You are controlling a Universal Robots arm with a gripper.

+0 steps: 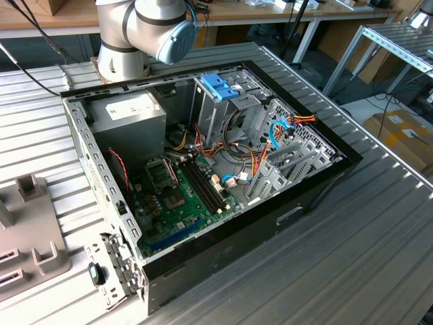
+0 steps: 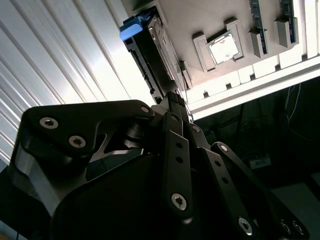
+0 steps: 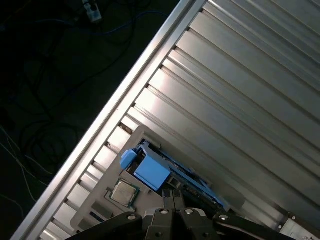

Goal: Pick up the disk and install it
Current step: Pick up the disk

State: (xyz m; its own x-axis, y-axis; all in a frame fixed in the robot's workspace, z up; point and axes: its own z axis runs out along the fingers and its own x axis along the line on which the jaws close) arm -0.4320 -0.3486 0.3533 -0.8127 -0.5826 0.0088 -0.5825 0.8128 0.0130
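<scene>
The disk [image 2: 162, 50] stands on edge in a slot at a corner of the grey tray [image 2: 200, 20]. Its silver face is turned toward the tray's middle, and a black rail runs along its other side. A blue bracket [image 2: 134, 27] caps the end of the disk that lies at the tray's outer edge. In the first wrist view the same blue bracket [image 3: 150, 171] sits at the tray's corner, beside the processor chip [image 3: 124, 192] lying in its own recess.

The gripper [image 2: 176, 100] is over the disk, with its tips in line with the disk's narrow edge. Its 2 fingers [image 2: 170, 107] are drawn close together, with no more than a thin dark slit between them in both wrist views. Nothing shows clamped between them. Whether the tips touch the disk cannot be told, since the black linkages cover the meeting point.

The tray rests on the ribbed aluminium table [image 3: 240, 100]. In the exterior view the tray [image 1: 27, 230] lies on that table toward the exterior view's left, and the open computer case [image 1: 318, 183] stands just beside the tray, toward the exterior view's right.
</scene>
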